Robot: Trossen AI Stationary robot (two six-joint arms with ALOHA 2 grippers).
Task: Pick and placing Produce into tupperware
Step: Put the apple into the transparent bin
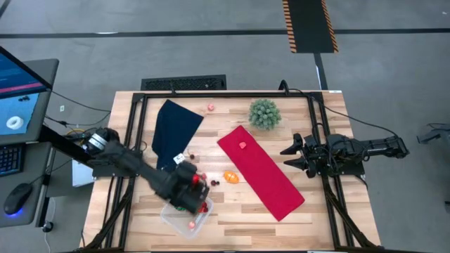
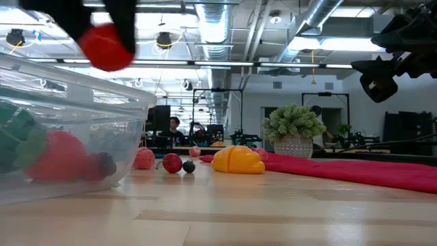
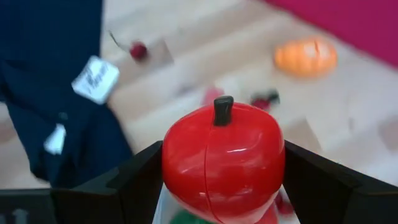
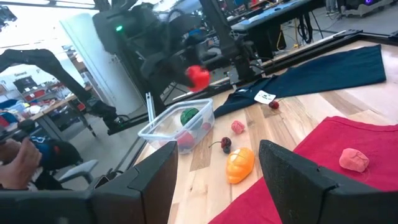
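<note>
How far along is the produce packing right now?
Partly done. The tupperware already holds a green piece and some red ones. In hand: the left gripper holds a red apple above the box. Left on the table: an orange piece, dark berries, a small pink piece, and a pink one on the red cloth. The right gripper waits open.

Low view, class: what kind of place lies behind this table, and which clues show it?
Probably a robotics lab or workshop: exposed ceiling ducts, rows of workbenches with equipment, and a person seated at a desk.
</note>
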